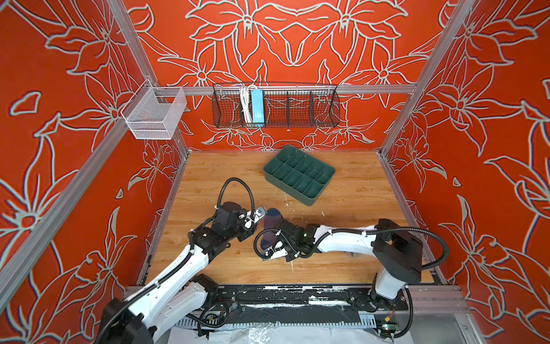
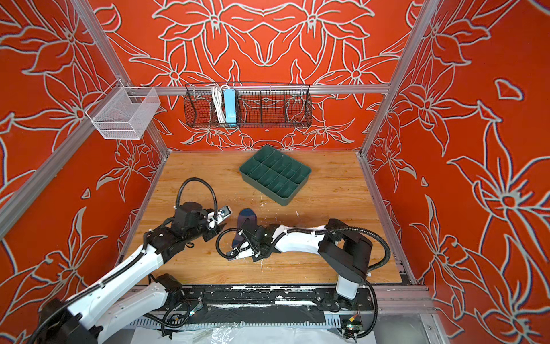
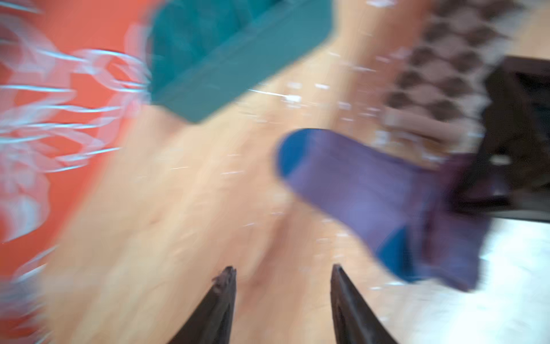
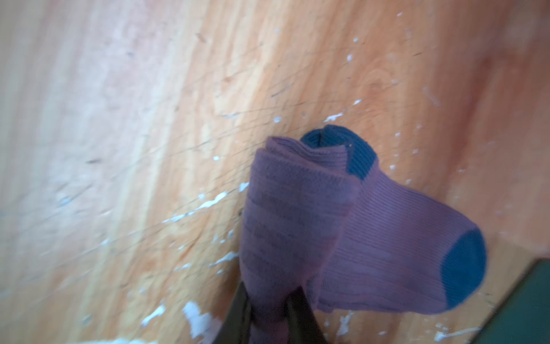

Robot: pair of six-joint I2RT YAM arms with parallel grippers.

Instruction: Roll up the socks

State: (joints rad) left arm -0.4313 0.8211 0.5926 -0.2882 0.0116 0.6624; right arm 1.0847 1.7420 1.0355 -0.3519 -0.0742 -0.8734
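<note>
While pinched at its folded leg, purple sock (image 4: 372,238): on the wooden table (image 1: 357,193), nearer the arms than the green divider tray (image 1: 299,174).
Argyle sock (image 3: 440,77): just beside the purple one, blurred.
Right gripper (image 4: 268,306): clamped on purple fabric.
Left gripper (image 3: 282,277): jaws parted, holding nothing, short of the purple sock.

Both arms carry white moulded shells over black joint housings. Left arm (image 1: 178,268): white link, black wrist block, a black corrugated cable looping high above the wrist. Right arm (image 1: 345,238): white forearm, large black elbow housing, a similar ribbed cable arcing behind it, white cable ties along the run. Left hand (image 3: 282,297): two dark, tapered, pointed fingers (image 3: 220,306).
</note>
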